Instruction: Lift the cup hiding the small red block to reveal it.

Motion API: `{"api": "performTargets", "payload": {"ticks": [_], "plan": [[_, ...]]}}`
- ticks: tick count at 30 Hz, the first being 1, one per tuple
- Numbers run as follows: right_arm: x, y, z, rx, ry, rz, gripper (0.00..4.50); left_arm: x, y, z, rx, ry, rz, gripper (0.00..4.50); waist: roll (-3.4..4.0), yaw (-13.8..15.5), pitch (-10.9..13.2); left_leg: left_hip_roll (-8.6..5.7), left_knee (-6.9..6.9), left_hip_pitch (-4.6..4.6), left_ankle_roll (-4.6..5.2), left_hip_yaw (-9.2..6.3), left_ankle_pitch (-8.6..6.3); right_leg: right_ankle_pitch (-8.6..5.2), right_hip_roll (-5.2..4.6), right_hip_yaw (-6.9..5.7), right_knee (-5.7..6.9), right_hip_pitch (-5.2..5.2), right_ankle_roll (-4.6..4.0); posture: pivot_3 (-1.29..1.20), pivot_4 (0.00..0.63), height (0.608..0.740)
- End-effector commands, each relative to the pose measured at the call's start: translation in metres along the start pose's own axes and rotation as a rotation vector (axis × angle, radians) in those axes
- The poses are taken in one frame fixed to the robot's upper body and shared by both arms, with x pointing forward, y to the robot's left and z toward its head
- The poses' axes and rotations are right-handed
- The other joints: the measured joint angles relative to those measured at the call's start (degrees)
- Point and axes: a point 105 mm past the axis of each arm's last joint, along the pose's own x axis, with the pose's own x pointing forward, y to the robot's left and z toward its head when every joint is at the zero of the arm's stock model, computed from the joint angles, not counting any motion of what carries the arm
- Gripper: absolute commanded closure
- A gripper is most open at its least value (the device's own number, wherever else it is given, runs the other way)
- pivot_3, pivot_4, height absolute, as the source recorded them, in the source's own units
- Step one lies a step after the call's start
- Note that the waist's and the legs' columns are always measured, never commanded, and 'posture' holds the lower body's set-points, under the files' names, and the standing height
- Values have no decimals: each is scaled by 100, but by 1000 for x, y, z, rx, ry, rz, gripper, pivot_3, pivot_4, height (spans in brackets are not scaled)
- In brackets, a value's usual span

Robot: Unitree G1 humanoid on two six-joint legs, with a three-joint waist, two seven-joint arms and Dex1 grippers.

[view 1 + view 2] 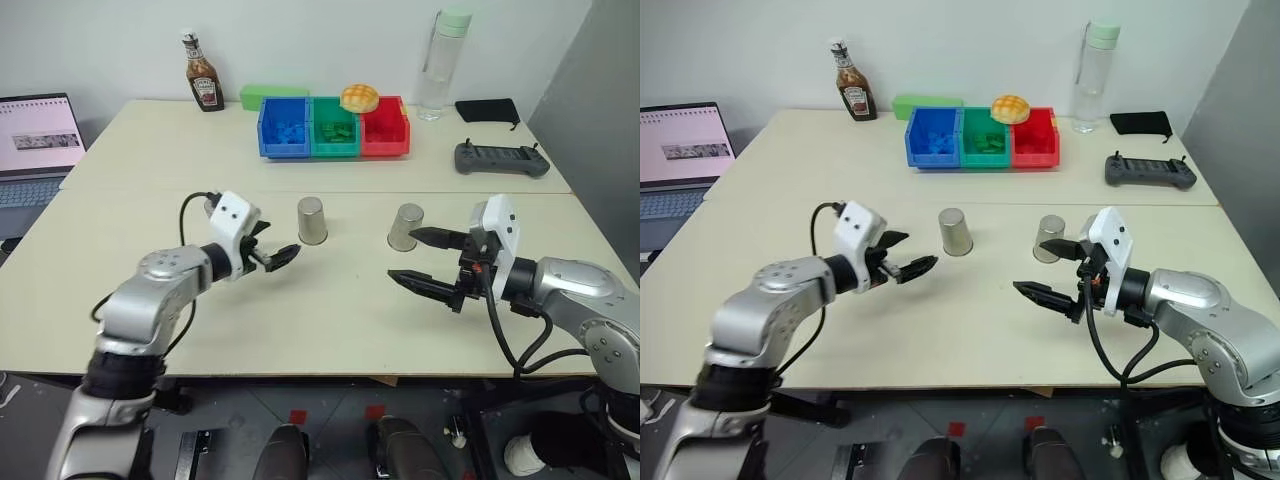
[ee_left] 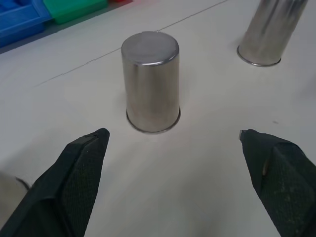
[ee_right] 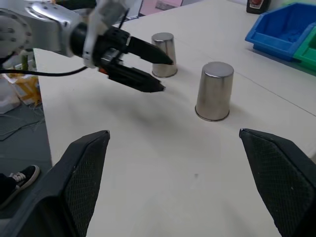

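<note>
Here, two small silver-grey metal cups stand upside down on the pale tabletop [image 1: 330, 300], mid-width and well apart from each other. The left cup [image 1: 312, 220] sits just beyond your left gripper [image 1: 268, 245], whose two black fingers are spread wide and empty, pointing toward the cup's base without touching it; in the left wrist view the same cup stands centred between and beyond the fingertips [image 2: 101, 136]. The right cup [image 1: 405, 227] stands close to the upper finger of your right gripper [image 1: 412, 257], whose fingers are likewise parted wide and hold nothing. You cannot tell from the head views whether that upper fingertip touches the right cup. In the right wrist view a third, more distant cup [image 3: 164, 47] of the same kind appears behind the left gripper's fingers. You cannot tell which cup covers the small red block, since every cup rests rim-down on the tabletop.

Farther back, a row of three plastic bins stands side by side: a blue bin [image 1: 284, 128], a green bin [image 1: 334, 130] and a red bin [image 1: 385, 132], with a round yellow bun [image 1: 359, 97] resting on top. Behind them lie a flat green box [image 1: 272, 96], a brown sauce bottle [image 1: 203, 72] and a clear water bottle with a pale green cap [image 1: 440, 62]. A dark grey handheld controller [image 1: 501, 158] and a black pouch [image 1: 487, 109] lie at the right; an open laptop [image 1: 35, 150] sits at the left.
</note>
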Motion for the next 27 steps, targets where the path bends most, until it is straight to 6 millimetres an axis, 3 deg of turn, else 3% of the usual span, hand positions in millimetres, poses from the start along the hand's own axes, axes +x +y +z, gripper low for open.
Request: {"api": "performTargets", "payload": {"ticks": [1, 11, 19, 27], "plan": [[-3, 6, 6, -36, -19, 20, 30, 20, 7, 8, 41, -23, 48, 0, -3, -4, -1, 2, 1, -2, 0, -4, 0, 0, 1, -3, -1, 0, 0, 0, 150, 740], [-4, 12, 9, -48, -21, 31, 30, 58, 16, 19, 37, -48, 83, 0, -3, -9, -1, 0, 0, -2, 0, -4, 0, 0, 1, -1, 0, 0, 0, 0, 150, 740], [0, 11, 16, -66, -32, 38, 30, 78, 9, 25, 14, -59, 40, 0, -3, -20, -1, -2, 0, -6, 0, -4, 0, 1, 1, -1, -2, -1, 1, 0, 150, 740], [4, 10, 22, -73, -42, 40, 0, 84, 13, 24, -5, -57, 54, 1541, -3, -21, -1, -2, 0, -6, 0, -5, 0, 1, 1, -3, -1, -1, 1, 0, 150, 740]]}}
